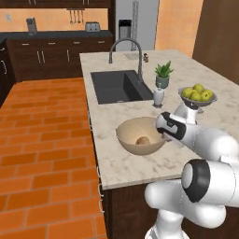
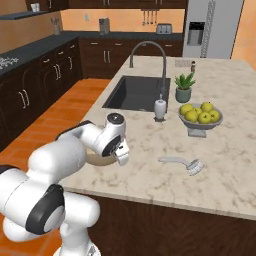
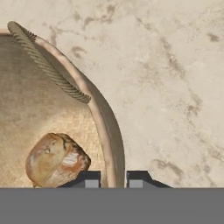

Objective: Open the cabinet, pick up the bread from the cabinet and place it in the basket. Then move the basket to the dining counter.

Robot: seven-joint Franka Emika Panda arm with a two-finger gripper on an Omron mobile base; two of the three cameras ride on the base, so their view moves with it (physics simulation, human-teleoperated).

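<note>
Tool (image 3: 113,179) clamped on basket (image 3: 107,127) rim — bread (image 3: 57,159) inside

The round tan woven basket (image 1: 140,136) sits on the beige speckled stone counter (image 1: 126,165), the small golden-brown bun (image 1: 143,140) inside, just beside the robot's hand (image 1: 164,135) at its rim.

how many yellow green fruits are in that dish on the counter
6 visible, piled together in the grey dish right of the sink: three in front, three behind. More may be hidden under the pile.
</note>
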